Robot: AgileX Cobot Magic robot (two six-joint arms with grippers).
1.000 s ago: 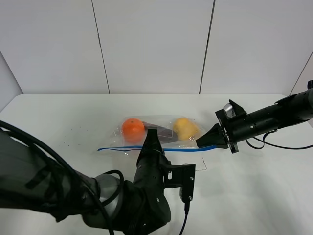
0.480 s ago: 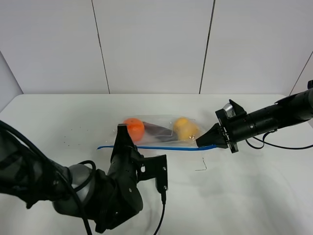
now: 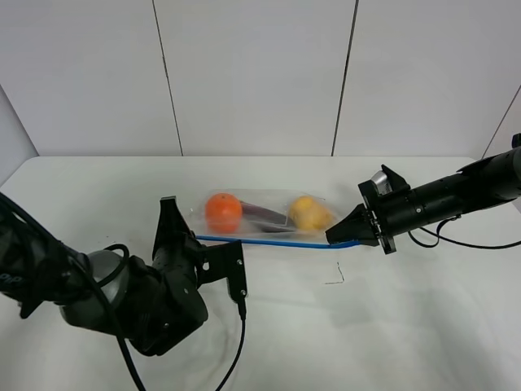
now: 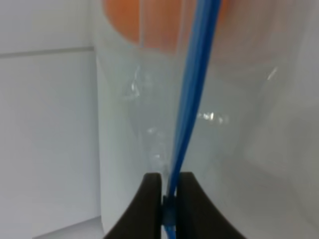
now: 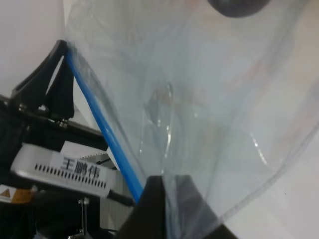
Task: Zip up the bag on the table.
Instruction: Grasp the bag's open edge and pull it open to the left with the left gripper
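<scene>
The bag [image 3: 262, 220] lies on the white table [image 3: 98, 187], with an orange [image 3: 222, 212], a dark item and a yellow fruit [image 3: 308, 213] inside. Its blue zipper strip [image 3: 269, 242] runs along the near edge. My left gripper [image 3: 173, 224] is at the strip's left end; the left wrist view shows it [image 4: 168, 209] shut on the blue strip [image 4: 192, 99]. My right gripper [image 3: 334, 236] is shut on the bag's right end, and the right wrist view shows it [image 5: 167, 191] pinching the clear plastic beside the strip [image 5: 99, 124].
The left arm's bulky body [image 3: 146, 297] and its cable [image 3: 236, 342] sit on the table's near left. The right arm [image 3: 448, 199] reaches in from the right edge. White wall panels stand behind the table.
My left gripper has slid left along the blue zipper strip, from near the bag's middle to its left end. The right gripper has held still on the right end.
</scene>
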